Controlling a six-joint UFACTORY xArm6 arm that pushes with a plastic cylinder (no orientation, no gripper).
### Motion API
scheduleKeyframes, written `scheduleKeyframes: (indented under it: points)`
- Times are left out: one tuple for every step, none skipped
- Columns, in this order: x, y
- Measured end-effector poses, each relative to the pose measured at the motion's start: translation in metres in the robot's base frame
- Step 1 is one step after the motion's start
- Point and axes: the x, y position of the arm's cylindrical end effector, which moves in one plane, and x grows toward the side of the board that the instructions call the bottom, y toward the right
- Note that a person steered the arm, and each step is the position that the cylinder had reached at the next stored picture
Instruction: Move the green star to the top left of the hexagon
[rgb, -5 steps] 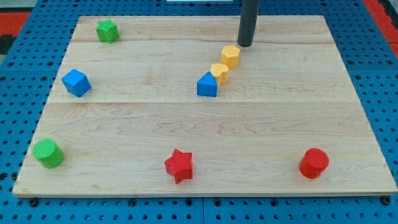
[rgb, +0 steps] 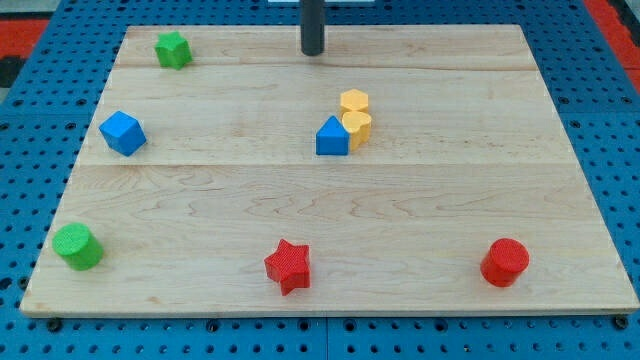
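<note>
The green star (rgb: 173, 49) sits near the board's top left corner. The yellow hexagon (rgb: 353, 102) stands right of centre, touching a second yellow block (rgb: 358, 127) just below it. A blue block with a peaked top (rgb: 332, 137) touches that second yellow block on its left. My tip (rgb: 313, 51) is near the board's top edge, above and left of the hexagon and far to the right of the green star. It touches no block.
A blue cube (rgb: 122, 132) lies at the left. A green cylinder (rgb: 77, 246) is at the bottom left, a red star (rgb: 288, 265) at the bottom middle, a red cylinder (rgb: 504, 262) at the bottom right. The wooden board (rgb: 450, 190) lies on a blue pegboard.
My tip has moved left and up along the top edge. The hexagon has shifted left and down, now directly above the other yellow block.
</note>
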Motion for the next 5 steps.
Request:
scheduleKeyframes:
  points:
    - [-0.025, -0.037]
    - [-0.025, -0.065]
    - [-0.026, -0.110]
    - [-0.017, -0.136]
    - [-0.023, -0.181]
